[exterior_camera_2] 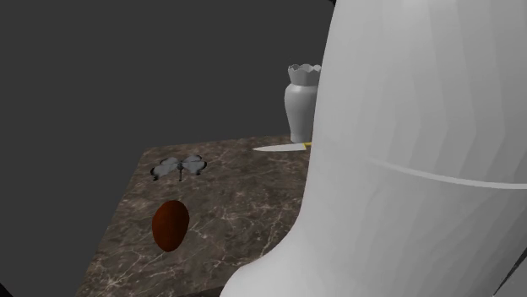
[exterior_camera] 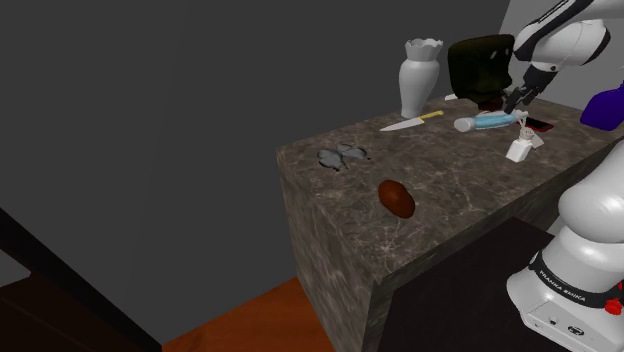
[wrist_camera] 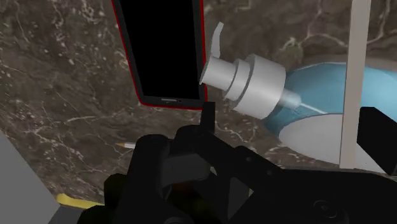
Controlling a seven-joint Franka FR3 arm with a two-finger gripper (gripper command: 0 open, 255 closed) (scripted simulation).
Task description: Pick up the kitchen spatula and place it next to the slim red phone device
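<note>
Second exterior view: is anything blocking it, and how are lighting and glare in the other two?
Second exterior view: the white robot arm stands close to the lens and covers the right half, cutting off the dark marbled counter. Shoulder view: dim, even light; the reddish-brown oval lump casts hardly any shadow. Wrist view: the slim red-edged phone has a flat black screen with no glare.

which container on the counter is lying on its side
The blue pump bottle, lying beside the red phone; the white vase stands upright.

The white arm (exterior_camera: 588, 210) arches from four o'clock to one o'clock in the shoulder view, its gripper (exterior_camera: 516, 101) tilted downward, fingers (wrist_camera: 375, 130) spread apart.
</note>
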